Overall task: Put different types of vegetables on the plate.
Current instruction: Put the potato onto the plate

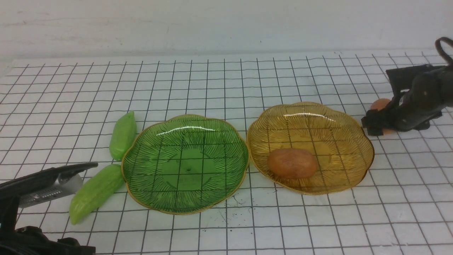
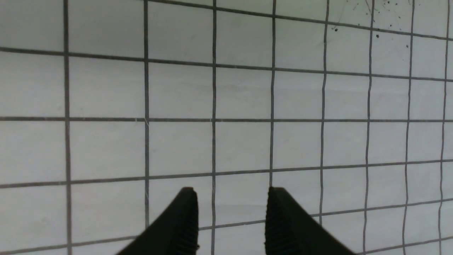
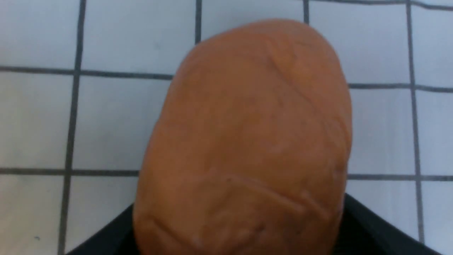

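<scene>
Here, at the desk's far right, just right of the amber plate, the right jaws straddle a potato, its long axis running away from them; whether they grip yet is unclear. The left jaws hang apart, empty, near left.

The hand hung over bare counter, a white surface ruled with dark grid lines into squares. Only its two black fingers showed, each tapering to a blunt tip with a ribbed inner face. They stood apart, with a clear gap of gridded counter between them and nothing held there. One grid line ran through that gap. Well beyond the fingertips, a scatter of small dark specks marked the white surface, with a few thin scratch-like lines beside them.
</scene>
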You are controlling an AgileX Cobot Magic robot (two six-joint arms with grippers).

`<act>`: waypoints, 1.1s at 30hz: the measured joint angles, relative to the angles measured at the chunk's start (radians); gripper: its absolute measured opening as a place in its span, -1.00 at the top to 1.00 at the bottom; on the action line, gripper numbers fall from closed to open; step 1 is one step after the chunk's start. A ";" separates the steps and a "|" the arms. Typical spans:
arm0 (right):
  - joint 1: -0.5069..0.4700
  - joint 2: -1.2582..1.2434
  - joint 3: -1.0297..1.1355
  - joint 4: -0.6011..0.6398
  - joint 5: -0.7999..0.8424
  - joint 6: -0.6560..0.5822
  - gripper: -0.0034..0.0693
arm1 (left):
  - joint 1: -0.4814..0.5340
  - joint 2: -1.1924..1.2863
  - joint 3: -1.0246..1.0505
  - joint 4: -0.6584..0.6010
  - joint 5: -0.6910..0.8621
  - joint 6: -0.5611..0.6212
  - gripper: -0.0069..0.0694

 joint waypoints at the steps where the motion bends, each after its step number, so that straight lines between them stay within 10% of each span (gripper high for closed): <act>1: 0.000 -0.001 -0.002 -0.003 0.000 0.000 -0.50 | 0.000 0.000 0.000 0.000 0.000 0.000 0.17; 10: 0.000 -0.091 -0.123 0.019 0.285 -0.004 -0.45 | 0.000 0.000 0.000 0.000 0.000 -0.001 0.17; 21: 0.150 -0.263 -0.086 0.541 0.668 -0.300 -0.45 | 0.000 0.000 0.000 0.002 -0.057 -0.002 0.17; 33: 0.282 -0.160 -0.074 0.318 0.656 -0.202 -0.53 | 0.000 0.032 -0.141 0.182 -0.051 -0.052 -0.03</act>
